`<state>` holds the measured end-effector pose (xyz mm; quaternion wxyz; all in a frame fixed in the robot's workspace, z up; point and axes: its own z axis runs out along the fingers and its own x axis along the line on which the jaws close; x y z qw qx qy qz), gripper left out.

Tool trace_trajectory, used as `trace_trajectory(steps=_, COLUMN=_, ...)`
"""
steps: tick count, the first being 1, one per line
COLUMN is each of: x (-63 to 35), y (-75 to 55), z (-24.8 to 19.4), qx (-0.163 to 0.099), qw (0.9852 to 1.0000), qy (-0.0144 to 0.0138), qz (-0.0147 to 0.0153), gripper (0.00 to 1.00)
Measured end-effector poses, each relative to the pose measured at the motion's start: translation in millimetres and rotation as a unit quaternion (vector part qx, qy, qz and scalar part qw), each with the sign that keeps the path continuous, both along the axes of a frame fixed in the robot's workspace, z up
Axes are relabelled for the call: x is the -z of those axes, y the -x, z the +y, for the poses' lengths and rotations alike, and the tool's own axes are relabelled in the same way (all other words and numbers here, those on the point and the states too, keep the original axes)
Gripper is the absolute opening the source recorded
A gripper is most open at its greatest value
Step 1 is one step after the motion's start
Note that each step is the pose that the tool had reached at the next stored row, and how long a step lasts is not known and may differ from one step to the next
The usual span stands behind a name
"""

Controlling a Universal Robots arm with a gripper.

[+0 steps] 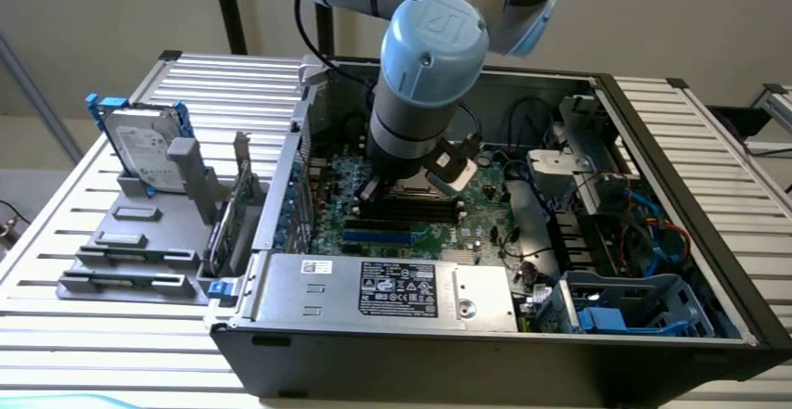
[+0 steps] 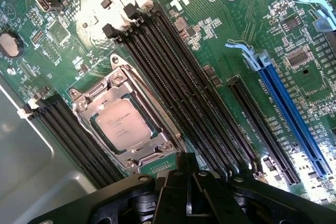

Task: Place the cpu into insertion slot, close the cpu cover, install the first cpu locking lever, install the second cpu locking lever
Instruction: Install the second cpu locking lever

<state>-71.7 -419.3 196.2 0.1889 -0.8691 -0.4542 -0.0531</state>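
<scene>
Inside the insertion slot [image 2: 126, 125] we see the cpu [image 2: 124, 124] seated, cpu cover [image 2: 113, 85] down; our gripper's [image 2: 184, 192] jaws look closed, empty.

Motherboard [image 2: 220, 51] green, white lettering; cpu [image 2: 124, 126] pale silver-grey inside silvery cpu cover [image 2: 122, 88]; memory slots [image 2: 184, 98] black; long expansion slot [image 2: 294, 114] at 3 o'clock blue; arm [image 1: 427, 66] light blue and grey.

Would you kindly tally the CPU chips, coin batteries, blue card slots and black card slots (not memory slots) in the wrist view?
Square silvery-grey cpu: 1
Round silver coin battery: 1
Long blue card slot: 1
Shorter black card slot: 1
Total: 4
</scene>
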Motion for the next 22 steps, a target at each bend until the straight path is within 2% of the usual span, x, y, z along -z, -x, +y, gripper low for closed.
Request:
trace_trajectory(steps=13, x=5.6, y=3.4, z=6.0, qx=-0.001, qw=1.0, qy=0.0007, qz=-0.0035, gripper=0.11)
trace_trajectory(steps=14, x=5.7, y=3.4, z=6.1, qx=-0.001, qw=1.0, qy=0.0019, qz=-0.0036, gripper=0.11)
trace_trajectory(steps=16, x=5.9, y=3.6, z=6.3, qx=-0.001, qw=1.0, qy=0.0064, qz=-0.0042, gripper=0.11)
trace_trajectory(steps=19, x=5.8, y=3.5, z=6.3, qx=-0.002, qw=0.9998, qy=0.0169, qz=-0.0044, gripper=0.11)
trace_trajectory(steps=22, x=1.2, y=3.6, z=6.2, qx=-0.002, qw=0.9997, qy=0.0237, qz=-0.0044, gripper=0.11)
